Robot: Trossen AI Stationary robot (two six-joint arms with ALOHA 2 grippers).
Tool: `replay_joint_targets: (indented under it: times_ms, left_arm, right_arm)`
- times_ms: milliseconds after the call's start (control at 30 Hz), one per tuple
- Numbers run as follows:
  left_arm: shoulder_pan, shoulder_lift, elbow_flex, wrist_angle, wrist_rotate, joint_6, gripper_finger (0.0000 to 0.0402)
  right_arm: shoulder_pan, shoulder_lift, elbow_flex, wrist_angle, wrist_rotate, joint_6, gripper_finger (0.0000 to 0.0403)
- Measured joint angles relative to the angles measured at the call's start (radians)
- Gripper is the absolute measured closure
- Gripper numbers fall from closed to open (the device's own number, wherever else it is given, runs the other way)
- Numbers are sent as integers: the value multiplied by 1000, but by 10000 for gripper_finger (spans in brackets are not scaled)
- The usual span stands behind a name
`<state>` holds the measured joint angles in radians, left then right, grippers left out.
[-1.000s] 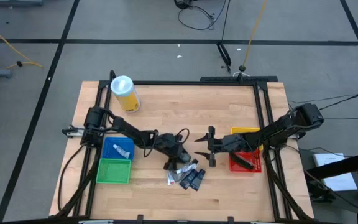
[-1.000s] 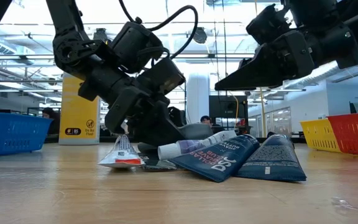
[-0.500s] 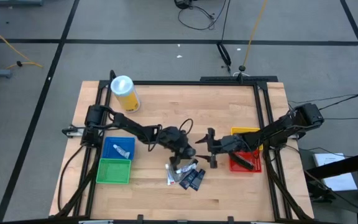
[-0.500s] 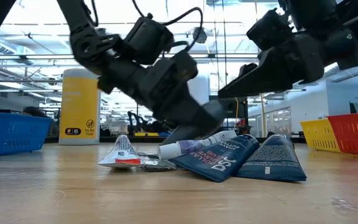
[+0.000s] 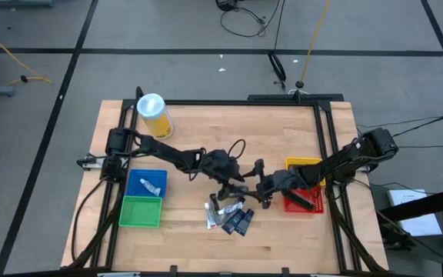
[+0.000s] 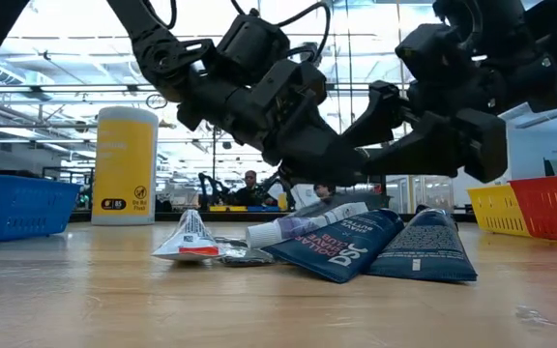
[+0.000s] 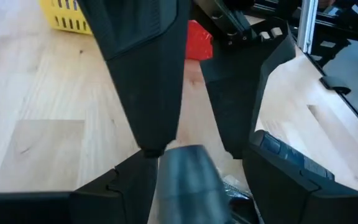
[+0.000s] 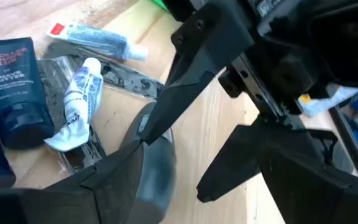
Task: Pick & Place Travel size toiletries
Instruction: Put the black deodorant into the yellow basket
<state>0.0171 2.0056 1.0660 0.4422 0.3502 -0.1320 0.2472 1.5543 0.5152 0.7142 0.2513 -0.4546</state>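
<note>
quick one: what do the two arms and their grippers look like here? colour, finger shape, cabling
Both arms are matte black, built from jointed segments. A loose black cable loops above the left arm's wrist. The left gripper and right gripper each have two dark, flat, wedge-shaped fingers tapering to blunt tips. No coloured markings show on them. Black cable bundles trail from each arm's base.

A loose heap of small white tubes [image 6: 303, 226], dark blue flat packets [image 6: 424, 246] and a silvery sachet [image 6: 190, 238] lies at lower centre of the low view.
</note>
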Motion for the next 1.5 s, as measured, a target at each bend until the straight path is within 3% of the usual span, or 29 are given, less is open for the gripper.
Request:
replay_joint_targets:
  times_ms: [100, 233, 433, 533, 667, 867, 967, 1200, 1333, 1500]
  left_arm:
    - [20, -14, 0, -77, 0, 20, 176]
    - [48, -117, -1, -281, -36, 61, 195]
    - [21, -262, -26, -457, -346, 84, 225]
    - [-5, -294, -102, -393, -428, 61, 237]
    - [-33, -293, -227, -226, -438, 2, 248]
    - [-84, -271, -373, 38, -448, -54, 260]
    - [-109, -272, -407, 94, -475, -54, 265]
    - [-142, -272, -419, 112, -536, -31, 260]
    - [-145, -272, -419, 107, -536, -29, 262]
    - [-144, -272, -419, 104, -536, -28, 270]
  right_arm:
    - [12, 0, 0, -38, -4, 37, 103]
    - [-1, 0, 0, -38, -107, 220, 103]
    - [-45, 67, 30, -37, -157, 453, 103]
    - [-45, 140, 75, -35, -195, 461, 104]
    - [-44, 226, 129, -51, -201, 468, 116]
    - [-57, 267, 152, -74, -200, 489, 180]
    - [-64, 257, 153, -94, -197, 519, 204]
    - [-55, 67, 153, -296, -134, 533, 204]
    - [-37, -168, 161, -624, -91, 598, 204]
    - [-6, -459, 244, -1193, -92, 811, 204]
